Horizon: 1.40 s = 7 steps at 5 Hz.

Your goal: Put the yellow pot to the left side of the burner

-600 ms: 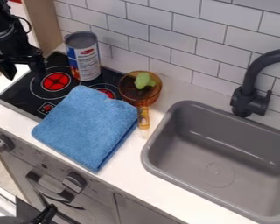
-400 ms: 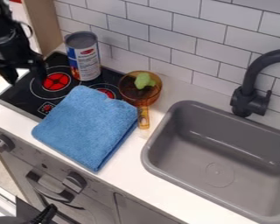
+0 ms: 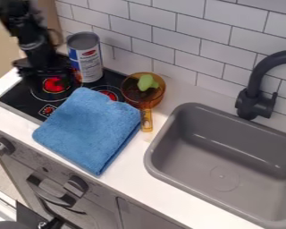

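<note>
Largest first: a grey sink (image 3: 223,172) to the right of the blue cloth (image 3: 89,129), probably of no part in the job. Beneath the cloth and out past its far left edge, a black stove (image 3: 17,100), the place to deliver to. Up beyond the cloth's far left corner, the black arm (image 3: 35,40), with the gripper (image 3: 48,78) low over the large ringed burner (image 3: 54,87), perhaps for lining up near the drop-off side ahead of any grasp. Impossible to tell whether open or closed; too blurred and dark against the glass. Spread flat, the cloth itself, likely a mere distractor, partly masking the stove. Standing upright just behind the cloth, a tall can (image 3: 86,62), perhaps clutter too, and an obstacle to steer around or lift over. Off the cloth's far right corner, across the stove's right edge, the yellow pot (image 3: 153,99), apart from the gripper and awaiting a grasp. Amber and see-through, round and open-topped, darker within, upright. Slim and paler, the handle (image 3: 146,120), pointing toward the near side, close along the cloth's right edge, handy for gripping. Smallest, inside the pot, a lumpy light-green piece (image 3: 146,82), best kept level in carrying.
</note>
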### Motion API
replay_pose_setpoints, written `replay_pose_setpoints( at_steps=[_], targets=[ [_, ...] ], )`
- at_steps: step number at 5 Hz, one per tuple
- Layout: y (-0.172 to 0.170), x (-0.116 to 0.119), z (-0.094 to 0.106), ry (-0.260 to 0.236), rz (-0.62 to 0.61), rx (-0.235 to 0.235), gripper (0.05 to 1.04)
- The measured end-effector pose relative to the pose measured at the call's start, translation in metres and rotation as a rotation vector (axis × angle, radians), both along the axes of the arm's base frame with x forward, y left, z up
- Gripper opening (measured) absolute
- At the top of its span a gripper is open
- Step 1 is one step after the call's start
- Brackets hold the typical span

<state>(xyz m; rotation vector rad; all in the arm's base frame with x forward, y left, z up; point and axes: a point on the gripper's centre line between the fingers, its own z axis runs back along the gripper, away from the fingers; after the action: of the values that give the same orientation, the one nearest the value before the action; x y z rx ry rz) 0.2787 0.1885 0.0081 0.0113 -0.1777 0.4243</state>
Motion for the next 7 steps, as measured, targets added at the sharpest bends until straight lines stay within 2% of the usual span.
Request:
replay_pose_setpoints(
  at_steps=[2, 4, 5, 6, 7],
  targets=[
    [-0.065, 0.015, -0.005, 0.022, 0.041, -0.022, 0.999],
    [-0.126, 0.038, -0.007, -0.022, 0.056, -0.012, 1.000],
    [-0.145, 0.042, -0.018, -0.012, 0.062, -0.012, 0.999],
    [-0.152, 0.050, -0.028, -0.012, 0.066, 0.014, 0.999],
    [-0.154, 0.055, -0.034, -0.005, 0.069, 0.003, 1.000]
  ],
)
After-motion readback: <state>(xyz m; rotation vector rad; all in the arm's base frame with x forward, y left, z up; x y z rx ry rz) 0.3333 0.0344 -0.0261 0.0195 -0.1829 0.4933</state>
